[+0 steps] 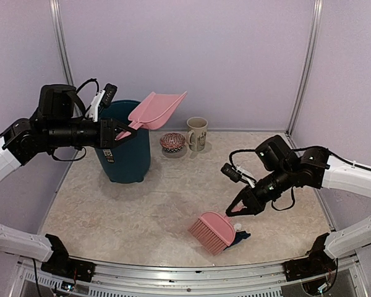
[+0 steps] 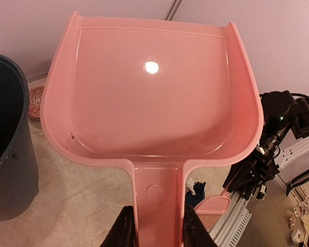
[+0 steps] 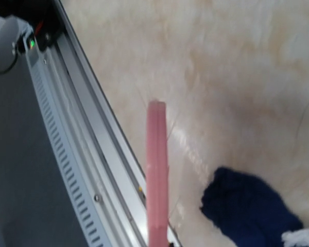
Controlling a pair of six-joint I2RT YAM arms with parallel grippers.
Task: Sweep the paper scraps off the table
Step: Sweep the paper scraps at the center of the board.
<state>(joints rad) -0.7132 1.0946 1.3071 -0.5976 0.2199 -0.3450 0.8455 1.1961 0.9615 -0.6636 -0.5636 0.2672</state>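
Note:
My left gripper (image 1: 125, 130) (image 2: 158, 221) is shut on the handle of a pink dustpan (image 1: 156, 110) (image 2: 149, 103). The pan is held in the air beside the teal bin (image 1: 125, 154) (image 2: 7, 139), and its tray shows nothing inside. My right gripper (image 1: 235, 210) is shut on the handle of a pink brush (image 1: 213, 231) (image 3: 157, 170), whose bristles are held above the table (image 1: 142, 210) near the front edge. A navy paper scrap (image 1: 240, 237) (image 3: 247, 206) (image 2: 198, 189) lies on the table below and to the right of the brush, with a small white bit (image 3: 304, 237) next to it.
A mug (image 1: 197, 133) and a small patterned bowl (image 1: 172, 142) stand at the back, right of the bin. The metal rail (image 1: 185, 269) (image 3: 92, 154) runs along the table's front edge, close to the brush.

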